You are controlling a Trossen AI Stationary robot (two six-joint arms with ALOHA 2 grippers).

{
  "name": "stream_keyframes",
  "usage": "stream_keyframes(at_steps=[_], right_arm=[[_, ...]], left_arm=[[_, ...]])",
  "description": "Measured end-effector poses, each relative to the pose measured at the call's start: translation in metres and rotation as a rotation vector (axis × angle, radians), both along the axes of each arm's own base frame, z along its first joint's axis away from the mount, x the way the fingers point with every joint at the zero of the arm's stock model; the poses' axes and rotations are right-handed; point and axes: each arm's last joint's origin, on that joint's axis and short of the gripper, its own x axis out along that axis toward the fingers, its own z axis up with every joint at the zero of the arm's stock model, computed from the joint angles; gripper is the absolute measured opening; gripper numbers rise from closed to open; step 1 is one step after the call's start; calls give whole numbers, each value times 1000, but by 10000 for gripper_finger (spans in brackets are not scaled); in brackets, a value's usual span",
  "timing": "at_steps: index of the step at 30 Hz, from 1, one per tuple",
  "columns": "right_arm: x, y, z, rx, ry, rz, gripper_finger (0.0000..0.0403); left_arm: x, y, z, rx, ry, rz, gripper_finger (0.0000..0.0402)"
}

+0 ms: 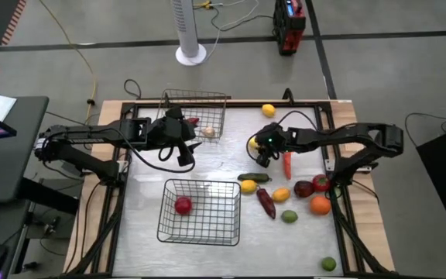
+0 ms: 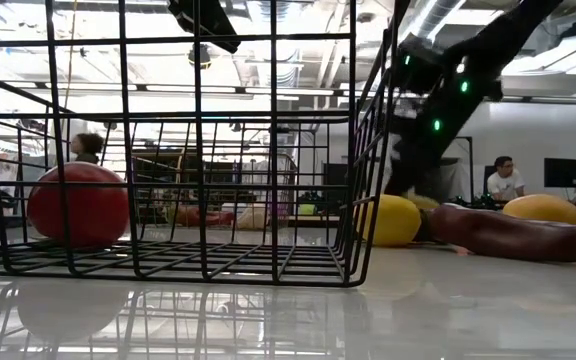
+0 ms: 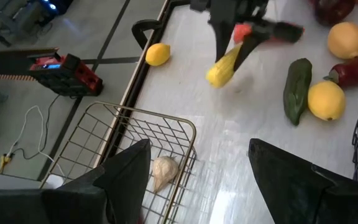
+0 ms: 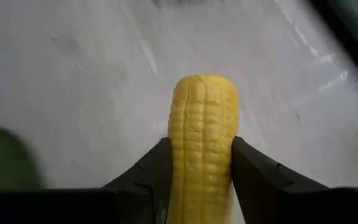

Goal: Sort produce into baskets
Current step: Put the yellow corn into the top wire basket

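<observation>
Corn [image 4: 202, 149], yellow and ribbed, filled the right wrist view, pinched between the right gripper's [image 1: 262, 149] two dark fingers [image 4: 263, 177] and held clear of the white table [image 1: 207, 167]. From above, that gripper hung over the middle of the table, with a long carrot [image 1: 287, 163] just beside it.

Nearer the front sat the larger wire basket [image 1: 200, 229] with one round red fruit [image 1: 183, 204] inside. At the back stood the smaller basket [image 1: 207, 99], holding a pale, garlic-like piece [image 1: 207, 132] and something reddish. The left gripper [image 1: 183, 151] hung beside that basket, fingers [image 3: 126, 171] spread wide and holding nothing.

Most of the remaining produce lay on the right side: a green cucumber [image 1: 254, 177], a lemon [image 1: 248, 186], a dark red pepper [image 1: 265, 201], a lime [image 1: 289, 216], an orange [image 1: 320, 204] and a tomato [image 1: 320, 183]. Another lemon [image 1: 268, 110] lay near the back edge.
</observation>
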Motion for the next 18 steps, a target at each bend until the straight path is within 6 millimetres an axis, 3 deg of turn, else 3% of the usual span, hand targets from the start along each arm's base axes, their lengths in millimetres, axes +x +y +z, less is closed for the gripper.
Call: stream_keyframes(at_steps=[4,9,14,18], right_arm=[[3,24,29,14,-133,118,167],[8,68,65,37,-390,344,173],[10,106,85,29,-573,507,174],[13,119,92,14,-663,559,175]], left_arm=[[0,0,0,1,1,-1,261],[0,0,0,2,1,-2,261],[0,0,0,3,1,-2,261],[0,0,0,2,-1,-2,261]])
